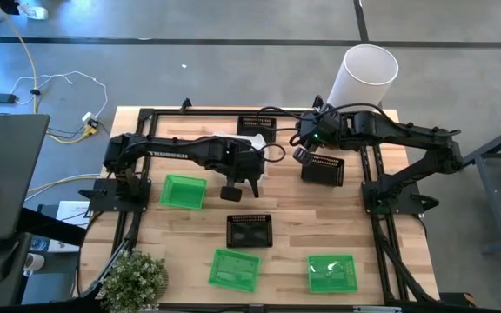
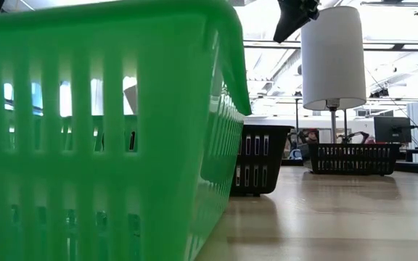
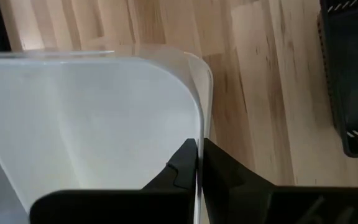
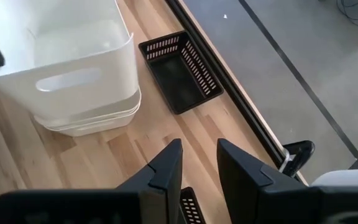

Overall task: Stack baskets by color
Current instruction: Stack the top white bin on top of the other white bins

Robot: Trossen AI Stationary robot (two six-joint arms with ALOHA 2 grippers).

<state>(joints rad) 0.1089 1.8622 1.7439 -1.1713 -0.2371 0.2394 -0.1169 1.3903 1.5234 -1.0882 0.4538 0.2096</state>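
Currently pinching the near wall of a white basket (image 3: pixel 92 124) with the left gripper (image 3: pixel 197 163), fingers closed narrow on the thin rim, likely because an edge grip keeps the tray level for nesting. Resting that basket, by the right wrist view, over two more white ones (image 4: pixel 89 121) at the far middle of the table; fully seated or not, hard to say.

Hovering the right gripper (image 4: pixel 197 149) part-way open and holding nothing, just above a black basket (image 1: pixel 323 168) on the right side, probably lining up for the black pile. Leaving a second black basket (image 4: pixel 180 71) beside the white pile and a third (image 1: pixel 249 230) nearer the middle. Leaving three green baskets (image 1: pixel 183 191) apart along the near and left side, none stacked yet.
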